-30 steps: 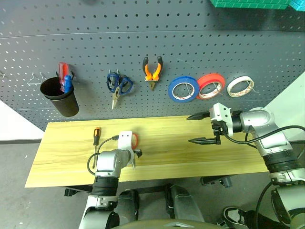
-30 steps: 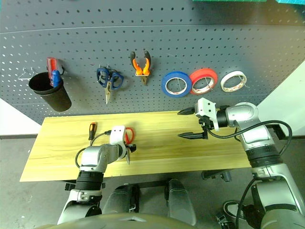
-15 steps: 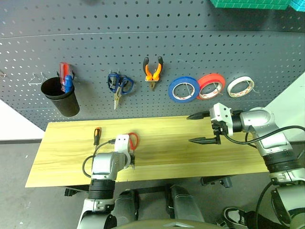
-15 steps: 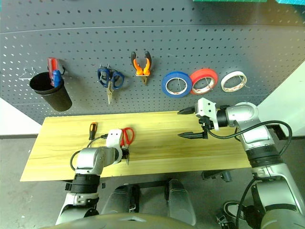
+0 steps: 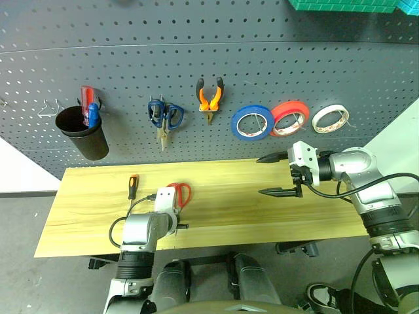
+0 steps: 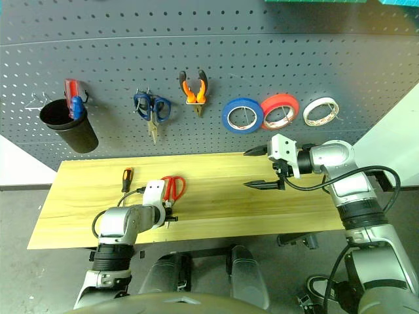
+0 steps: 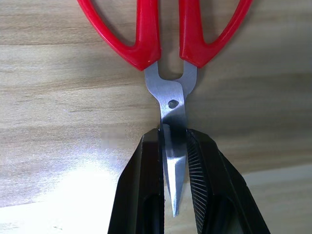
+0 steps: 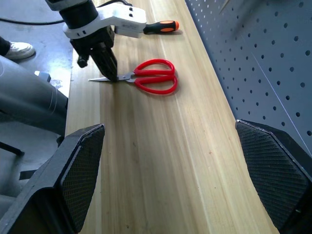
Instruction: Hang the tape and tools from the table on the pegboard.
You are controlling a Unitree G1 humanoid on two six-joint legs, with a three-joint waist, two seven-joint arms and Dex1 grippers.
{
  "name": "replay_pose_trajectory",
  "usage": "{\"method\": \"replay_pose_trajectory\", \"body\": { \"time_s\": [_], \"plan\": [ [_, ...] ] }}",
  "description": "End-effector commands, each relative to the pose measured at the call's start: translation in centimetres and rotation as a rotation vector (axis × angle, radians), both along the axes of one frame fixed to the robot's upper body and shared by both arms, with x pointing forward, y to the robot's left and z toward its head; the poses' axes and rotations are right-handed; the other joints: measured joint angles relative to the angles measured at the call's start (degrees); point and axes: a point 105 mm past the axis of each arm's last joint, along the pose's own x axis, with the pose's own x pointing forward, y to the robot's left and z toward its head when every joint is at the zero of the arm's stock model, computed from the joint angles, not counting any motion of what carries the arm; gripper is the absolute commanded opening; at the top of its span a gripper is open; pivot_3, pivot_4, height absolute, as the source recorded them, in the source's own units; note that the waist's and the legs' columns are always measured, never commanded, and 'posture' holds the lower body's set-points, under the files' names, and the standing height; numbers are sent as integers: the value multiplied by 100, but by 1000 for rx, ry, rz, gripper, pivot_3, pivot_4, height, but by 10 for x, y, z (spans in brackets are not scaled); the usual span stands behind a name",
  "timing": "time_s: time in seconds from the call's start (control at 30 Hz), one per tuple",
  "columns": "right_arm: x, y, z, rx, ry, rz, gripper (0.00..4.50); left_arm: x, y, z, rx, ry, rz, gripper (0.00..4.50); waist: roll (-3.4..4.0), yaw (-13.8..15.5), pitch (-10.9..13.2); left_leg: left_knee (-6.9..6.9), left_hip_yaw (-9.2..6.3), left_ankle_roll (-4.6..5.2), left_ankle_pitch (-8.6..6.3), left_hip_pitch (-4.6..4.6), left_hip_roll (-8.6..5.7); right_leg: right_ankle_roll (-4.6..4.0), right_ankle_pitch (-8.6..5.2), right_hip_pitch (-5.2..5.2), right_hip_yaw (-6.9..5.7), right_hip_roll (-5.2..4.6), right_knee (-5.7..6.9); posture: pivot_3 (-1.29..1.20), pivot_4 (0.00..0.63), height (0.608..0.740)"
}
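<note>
Red-handled scissors (image 7: 165, 34) lie flat on the table (image 5: 85, 216), near its front edge toward the left end, and I have the left gripper (image 7: 174, 146) pinched on their steel blades just below the pivot, handles pointing toward the pegboard (image 5: 196, 59). The two black fingers sit tight against either side of the closed blades, with the blade tip poking out between them.

My right gripper (image 5: 278, 175) hangs over the right part of the table with its fingers spread wide and nothing in them.

The screwdriver (image 5: 132, 186) rests on the wood just left of the scissors. The pliers (image 5: 209, 98) and the blue tape (image 5: 252, 122) already hang on the board, beside a red-orange roll (image 5: 289, 118) and a white roll (image 5: 330, 118).

My worry is the grip itself: smooth, narrow steel held near the tip end, with the heavy handles far out. On lifting, I judge the scissors could swing or slide out. The blades might also part and shift the hold, making it hard to thread a handle loop onto a hook.
</note>
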Motion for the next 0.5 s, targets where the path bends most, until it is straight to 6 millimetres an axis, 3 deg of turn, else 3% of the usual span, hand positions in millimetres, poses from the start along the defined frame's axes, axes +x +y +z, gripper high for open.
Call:
{"method": "replay_pose_trajectory", "body": {
  "time_s": [0.03, 0.13, 0.27, 0.5],
  "plan": [
    [4, -2, 11, 20, -47, -3, 4500, 14, -2, 30, 27, -167, -130, 354, 0, 14, 0, -1, -1, 0, 0, -2, 1, 0, 0, -2, -1, 0, 1, 12, 152, 740],
    [5, 1, 12, 30, -51, 2, 4500, 17, -6, 44, 10, -213, -215, 354, 0, 30, 0, -2, 0, 0, 0, -4, 1, -1, 0, -2, -1, -3, -1, 19, 146, 740],
    [4, 4, 12, 40, -51, 11, 4500, 4, -16, 56, -6, -233, -364, 354, 0, 30, 0, -3, 7, 0, 0, -10, -2, 4, -2, -2, 1, -12, -10, 26, 146, 740],
    [3, 5, 16, 54, -43, 19, 4500, -3, -11, 94, -12, -435, -574, 354, 0, 30, 0, -9, 6, 0, 0, -12, -1, 10, -8, -9, 1, -11, -4, 43, 141, 740]
  ]
}}
